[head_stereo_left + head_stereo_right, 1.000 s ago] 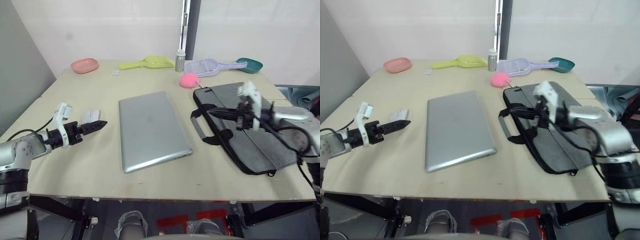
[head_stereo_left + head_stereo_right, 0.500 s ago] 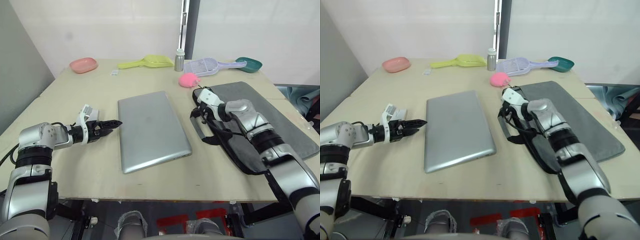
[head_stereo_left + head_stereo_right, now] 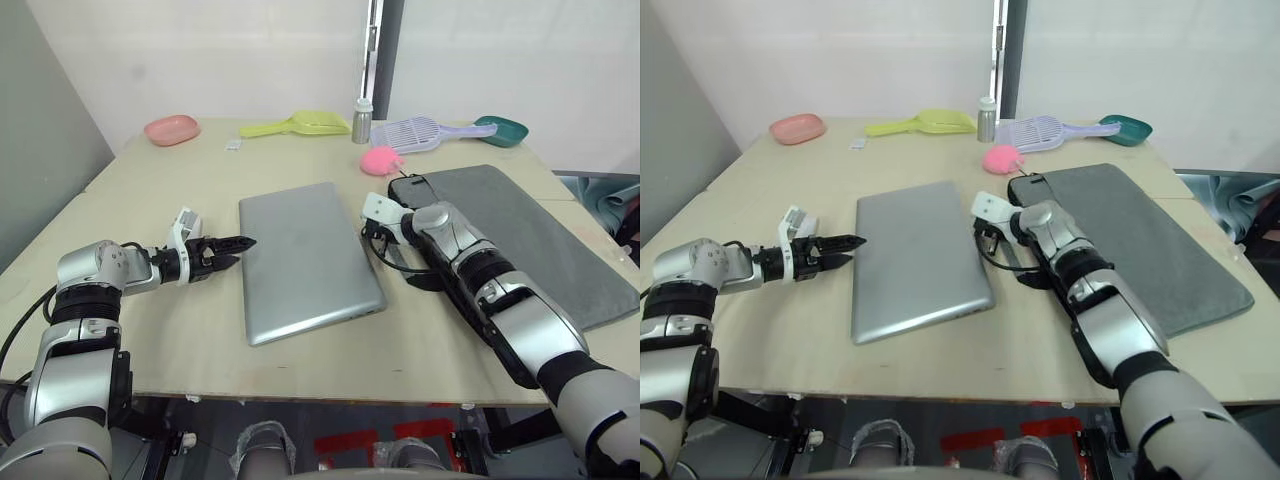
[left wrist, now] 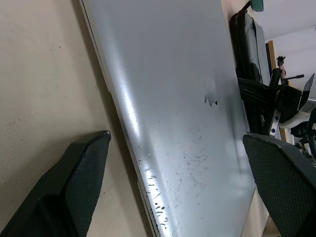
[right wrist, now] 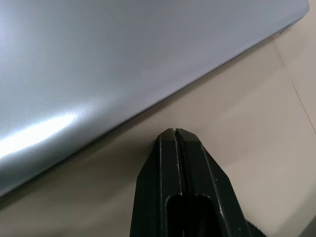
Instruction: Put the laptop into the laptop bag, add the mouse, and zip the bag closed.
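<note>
Left hand (image 3: 238, 243) spread wide, empty, at laptop (image 3: 305, 258) edge, right hand (image 5: 174, 132) pressed closed, empty, just beside the opposite edge.

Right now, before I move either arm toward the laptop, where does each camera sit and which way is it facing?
Left eye and right eye views: on the head, looking forward and down over the table; both arms show, with the laptop between them and the laptop bag to its right.
Left wrist view: along the open left gripper, facing the laptop's left edge.
Right wrist view: along the shut right gripper, facing the laptop's right edge.
Shared: all views show the laptop.
</note>
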`<state>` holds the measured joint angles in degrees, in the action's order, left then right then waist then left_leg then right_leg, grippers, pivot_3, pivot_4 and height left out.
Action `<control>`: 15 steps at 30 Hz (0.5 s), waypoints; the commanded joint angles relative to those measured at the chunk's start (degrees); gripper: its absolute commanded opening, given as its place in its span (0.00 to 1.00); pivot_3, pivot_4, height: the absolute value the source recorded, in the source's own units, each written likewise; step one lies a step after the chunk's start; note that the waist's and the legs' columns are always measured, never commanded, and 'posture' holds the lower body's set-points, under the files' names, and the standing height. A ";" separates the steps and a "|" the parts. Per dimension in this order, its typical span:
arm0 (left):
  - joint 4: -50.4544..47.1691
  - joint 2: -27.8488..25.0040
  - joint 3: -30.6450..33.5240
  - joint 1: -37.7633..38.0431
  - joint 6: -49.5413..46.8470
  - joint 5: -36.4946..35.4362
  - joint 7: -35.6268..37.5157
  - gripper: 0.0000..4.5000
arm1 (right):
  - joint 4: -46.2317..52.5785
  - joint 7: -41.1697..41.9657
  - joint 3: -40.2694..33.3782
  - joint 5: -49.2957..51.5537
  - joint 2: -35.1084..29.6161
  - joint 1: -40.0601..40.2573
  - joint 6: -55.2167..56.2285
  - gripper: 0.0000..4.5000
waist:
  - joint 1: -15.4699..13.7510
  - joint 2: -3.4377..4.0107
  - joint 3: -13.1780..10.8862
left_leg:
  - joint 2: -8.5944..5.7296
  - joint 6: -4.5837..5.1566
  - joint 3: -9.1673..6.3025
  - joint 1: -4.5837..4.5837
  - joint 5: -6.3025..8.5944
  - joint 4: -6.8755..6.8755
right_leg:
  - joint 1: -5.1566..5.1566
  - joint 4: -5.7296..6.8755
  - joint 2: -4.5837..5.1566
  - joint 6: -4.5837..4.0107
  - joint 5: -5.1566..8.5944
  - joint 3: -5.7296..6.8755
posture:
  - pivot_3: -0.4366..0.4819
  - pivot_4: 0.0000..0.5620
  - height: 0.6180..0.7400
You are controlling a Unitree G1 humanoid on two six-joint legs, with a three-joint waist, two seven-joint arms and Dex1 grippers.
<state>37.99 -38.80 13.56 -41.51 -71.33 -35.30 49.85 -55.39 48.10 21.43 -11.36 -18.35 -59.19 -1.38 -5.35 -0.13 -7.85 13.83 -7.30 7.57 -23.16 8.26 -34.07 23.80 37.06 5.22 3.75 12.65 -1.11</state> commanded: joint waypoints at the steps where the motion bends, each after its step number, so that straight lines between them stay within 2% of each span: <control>1: 2.28 1.37 -2.01 1.25 -0.72 1.60 0.03 1.00 | 0.96 1.54 -0.06 -0.19 2.39 -0.25 0.50 0.01 | 0.10 0.01 0.00 | 0.00 0.04 -0.01 0.05 0.03 0.00 | -0.06 0.00 0.00 0.00 0.00 0.00 | 0.48 0.27 1.00; 9: 3.03 2.26 -0.45 1.23 -1.63 0.96 -0.25 1.00 | 5.65 2.77 -3.43 2.38 5.20 1.73 -3.34 0.01 | 0.24 0.06 0.03 | 0.00 0.10 0.00 0.22 0.07 0.06 | -0.21 -0.01 0.00 -0.01 0.01 -0.01 | 0.48 0.27 1.00; 13: 1.34 1.97 0.15 2.57 -3.98 -0.39 0.89 1.00 | 8.66 2.91 -3.90 2.65 6.05 3.51 -5.02 0.01 | 0.67 0.07 0.04 | 0.00 0.09 0.01 0.22 0.08 0.12 | -0.21 -0.07 0.00 -0.01 0.01 0.00 | 0.48 0.27 1.00; 15: -1.60 1.23 -1.55 4.25 -5.40 -0.95 2.71 1.00 | 9.49 2.85 -3.97 2.53 6.25 3.97 -5.51 0.01 | 1.02 0.07 0.04 | 0.00 0.09 0.02 0.22 0.08 0.17 | -0.21 -0.14 0.00 -0.02 0.02 0.00 | 0.48 0.27 1.00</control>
<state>36.83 -39.06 15.49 -39.54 -72.25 -35.70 51.17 -48.92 49.25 17.04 -10.43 -14.36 -55.43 -7.11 -4.33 -0.06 -7.81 13.83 -7.22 7.61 -22.95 8.35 -33.83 23.60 36.81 5.21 3.73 12.67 -1.11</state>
